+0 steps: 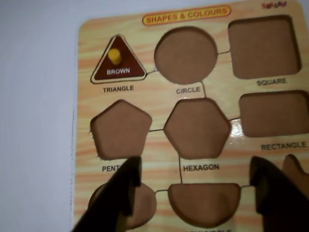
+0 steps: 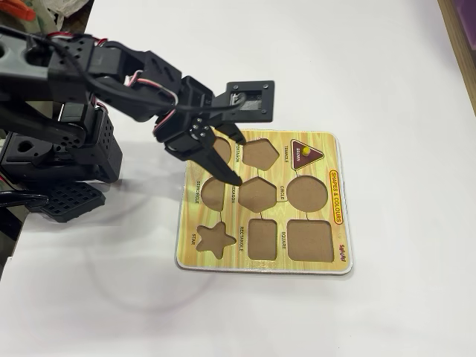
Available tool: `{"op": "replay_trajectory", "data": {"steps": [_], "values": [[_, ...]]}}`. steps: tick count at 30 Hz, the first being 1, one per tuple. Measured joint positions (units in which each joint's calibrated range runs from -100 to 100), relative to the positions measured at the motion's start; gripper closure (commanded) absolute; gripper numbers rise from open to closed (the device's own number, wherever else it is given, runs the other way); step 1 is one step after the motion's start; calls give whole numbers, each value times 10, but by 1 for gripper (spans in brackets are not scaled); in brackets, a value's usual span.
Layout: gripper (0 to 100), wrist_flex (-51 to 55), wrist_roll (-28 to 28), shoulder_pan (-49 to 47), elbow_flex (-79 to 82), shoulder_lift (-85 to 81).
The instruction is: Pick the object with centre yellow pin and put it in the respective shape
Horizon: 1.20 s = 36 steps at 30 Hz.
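The brown triangle with the yellow pin (image 1: 118,65) lies flat inside the triangular recess, filling it, above the "TRIANGLE" label (image 1: 118,89) at the top left of the yellow puzzle board (image 1: 96,29). In the fixed view the triangle (image 2: 305,154) sits at the board's (image 2: 342,223) far corner. My gripper (image 1: 194,166) hangs open and empty over the board's lower middle, its dark fingers either side of the semicircle recess (image 1: 203,203). In the fixed view the gripper (image 2: 238,160) hovers above the board's left edge, clear of the triangle.
Bare brown recesses fill the remainder of the board: circle (image 1: 186,55), square (image 1: 263,46), pentagon (image 1: 120,129), hexagon (image 1: 197,128), rectangle (image 1: 275,113), and a star (image 2: 214,238). The black arm base (image 2: 59,149) stands left of the board on a white table (image 2: 387,74).
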Motion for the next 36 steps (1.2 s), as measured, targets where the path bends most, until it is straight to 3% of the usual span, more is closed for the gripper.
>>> {"op": "replay_trajectory", "data": {"steps": [15,24,36], "values": [[75,5,7,44,205,-263],[75,175,3,48,205,-305],[75,266,4,47,205,-316]]}}
